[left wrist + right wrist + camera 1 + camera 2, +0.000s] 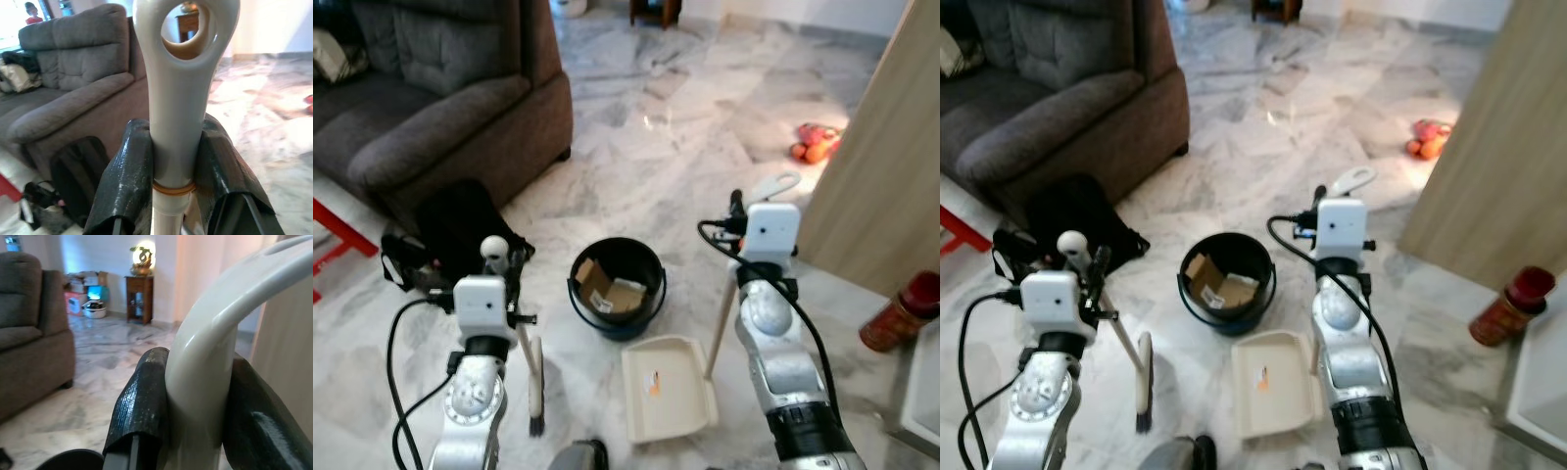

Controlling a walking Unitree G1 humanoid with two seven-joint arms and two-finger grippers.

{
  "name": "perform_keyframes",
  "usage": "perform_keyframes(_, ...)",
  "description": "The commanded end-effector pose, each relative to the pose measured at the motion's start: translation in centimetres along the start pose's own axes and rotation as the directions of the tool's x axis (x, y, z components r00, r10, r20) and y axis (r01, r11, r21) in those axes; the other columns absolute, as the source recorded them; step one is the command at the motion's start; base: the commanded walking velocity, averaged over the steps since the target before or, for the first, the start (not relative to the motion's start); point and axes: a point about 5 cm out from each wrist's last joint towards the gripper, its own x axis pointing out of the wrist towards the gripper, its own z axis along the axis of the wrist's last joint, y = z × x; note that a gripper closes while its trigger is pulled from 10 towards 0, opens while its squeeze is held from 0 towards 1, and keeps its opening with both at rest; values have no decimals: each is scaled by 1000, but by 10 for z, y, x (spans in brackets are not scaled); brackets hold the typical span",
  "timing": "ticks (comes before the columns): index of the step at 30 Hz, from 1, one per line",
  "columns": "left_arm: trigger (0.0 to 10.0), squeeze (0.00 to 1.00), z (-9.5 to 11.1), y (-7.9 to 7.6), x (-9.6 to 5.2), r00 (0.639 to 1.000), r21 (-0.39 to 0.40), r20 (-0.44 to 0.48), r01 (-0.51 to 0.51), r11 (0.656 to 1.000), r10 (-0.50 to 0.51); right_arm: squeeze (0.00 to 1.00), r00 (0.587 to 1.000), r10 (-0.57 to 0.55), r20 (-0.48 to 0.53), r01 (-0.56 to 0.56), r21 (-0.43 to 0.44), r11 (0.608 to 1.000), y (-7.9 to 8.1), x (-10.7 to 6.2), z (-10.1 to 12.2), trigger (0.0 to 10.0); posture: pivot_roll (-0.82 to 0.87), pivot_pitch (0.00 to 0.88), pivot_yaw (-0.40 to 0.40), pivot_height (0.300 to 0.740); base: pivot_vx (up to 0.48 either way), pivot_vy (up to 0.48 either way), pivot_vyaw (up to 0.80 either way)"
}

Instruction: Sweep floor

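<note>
1. A cream broom (530,364) is held near the top of its handle by the left gripper (177,161), its jaws clamped on the shaft just below the hanging loop; the dark bristles are seen resting on the marble floor (685,147) in front of the robot.
2. A cream dustpan (668,390) is held by the right gripper (195,406), its jaws closed around the upper handle; the pan is set flat on the floor just in front of a black bucket (618,287) that contains cardboard scraps.
3. A small orange label (653,384) is seen stuck inside the pan, and a sweep appears to be under way.
4. The step would be done well if the pan's lip were kept pressed to the floor while the bristles were drawn toward it in short strokes, and the pan kept level when lifted to the bucket.
5. Loose dirt on the veined marble cannot be made out, so how much remains is unclear.
6. The gripper fingers are hidden behind the wrist housings in the head views.
7. A grey sofa (440,98) and a black bag (460,230) are seen on the left; the bag's contents are hard to make out.
</note>
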Motion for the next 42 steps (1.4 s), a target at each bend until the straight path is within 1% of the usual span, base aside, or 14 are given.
perform_keyframes(1,10000,0,8,7,2,999,14,44,-18,1000,18,0,999,12,49,-13,9,1000,4,1,10,10000,122,117,37,740,-281,0,0)
perform_keyframes(10,10000,0,8,6,3,999,11,44,-19,1000,19,0,999,23,47,-23,16,1000,6,1,9,10000,119,121,35,740,-282,0,0)
perform_keyframes(17,10000,0,6,3,5,999,13,38,-13,1000,13,0,999,20,40,-21,28,999,5,-1,8,10000,109,112,34,740,0,0,0)
perform_keyframes(21,10000,0,5,3,6,999,14,35,-14,1000,14,0,999,23,38,-25,36,999,5,-2,7,10000,108,106,34,740,0,0,-653)
perform_keyframes(22,10000,0,5,3,7,999,15,35,-13,1000,12,0,999,29,37,-30,43,999,8,-3,7,10000,108,106,34,740,0,0,-800)
perform_keyframes(27,10000,0,5,3,10,999,16,36,-12,1000,11,0,999,26,33,-28,48,998,9,-3,6,10000,107,94,36,740,0,0,-800)
perform_keyframes(31,10000,0,5,-1,18,999,19,45,12,1000,-13,0,999,25,32,-27,48,998,10,-2,6,10000,100,84,39,740,0,0,-800)
perform_keyframes(33,10000,0,7,0,22,999,12,51,5,1000,-5,0,999,20,38,-22,50,999,8,-1,8,10000,91,89,45,740,0,0,-800)
perform_keyframes(37,10000,0,7,0,23,999,18,53,11,1000,-12,0,999,8,37,-10,50,999,4,-3,6,10000,88,88,51,740,0,0,-800)
perform_keyframes(42,10000,0,6,4,24,999,28,51,9,1000,-11,0,999,8,37,-10,49,999,6,-5,5,10000,93,89,55,740,0,0,-800)
